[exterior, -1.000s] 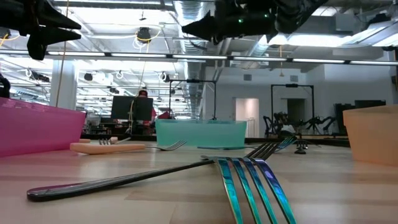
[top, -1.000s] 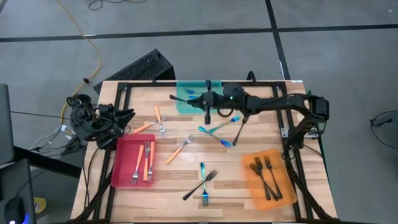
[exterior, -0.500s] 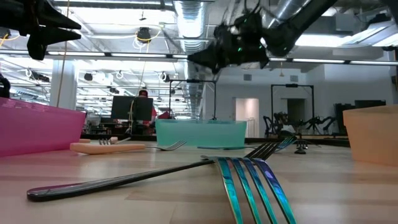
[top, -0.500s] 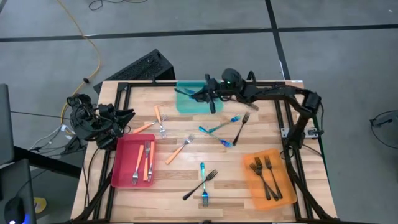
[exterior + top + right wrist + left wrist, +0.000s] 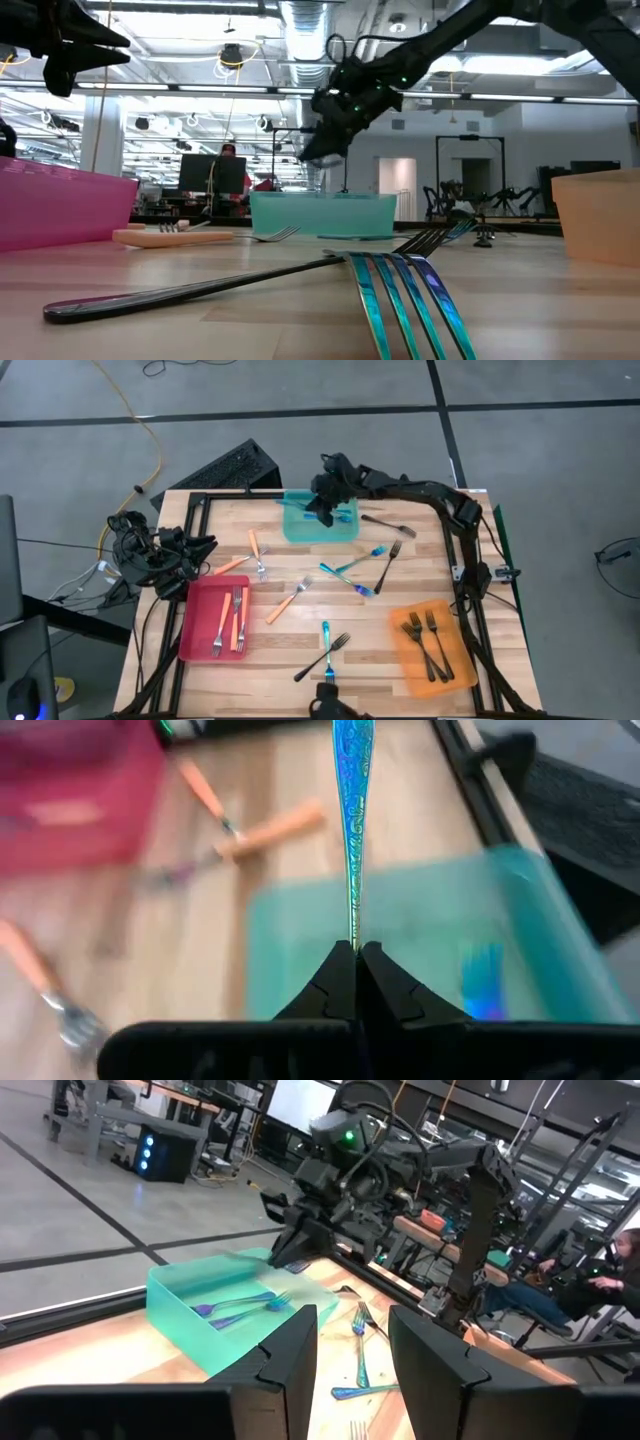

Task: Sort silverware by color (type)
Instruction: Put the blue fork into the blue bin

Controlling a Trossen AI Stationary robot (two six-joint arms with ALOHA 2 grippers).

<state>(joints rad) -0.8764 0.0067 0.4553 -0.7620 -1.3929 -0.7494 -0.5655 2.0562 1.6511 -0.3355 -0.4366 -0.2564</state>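
The right end effector [image 5: 354, 965] has its fingers pressed together on the neck of a blue fork [image 5: 353, 810], the handle sticking straight out ahead. A second ago that arm was already at the far edge, higher up; now it has come down and hangs over the teal tray [image 5: 300, 530], tilted down toward it. So the carry part looks done, and what's left for this fork is basically just the drop.

The tray already has a couple of blue forks [image 5: 240, 1305] lying in it, so the blue pile is growing. The red tray [image 5: 195, 640] holds a few orange-handled forks [image 5: 232, 622] and the orange tray [image 5: 452, 672] has the dark ones [image 5: 425, 640].

Still loose on the table: blue forks near the middle [image 5: 348, 572] and one near the front edge [image 5: 326, 650], a dark fork [image 5: 388, 565] beside them, plus orange-handled ones [image 5: 288, 600] on the left side. Plenty of sorting left.

The left end effector [image 5: 352, 1365] sits parked over the left edge of the table, fingers spread, nothing in it.
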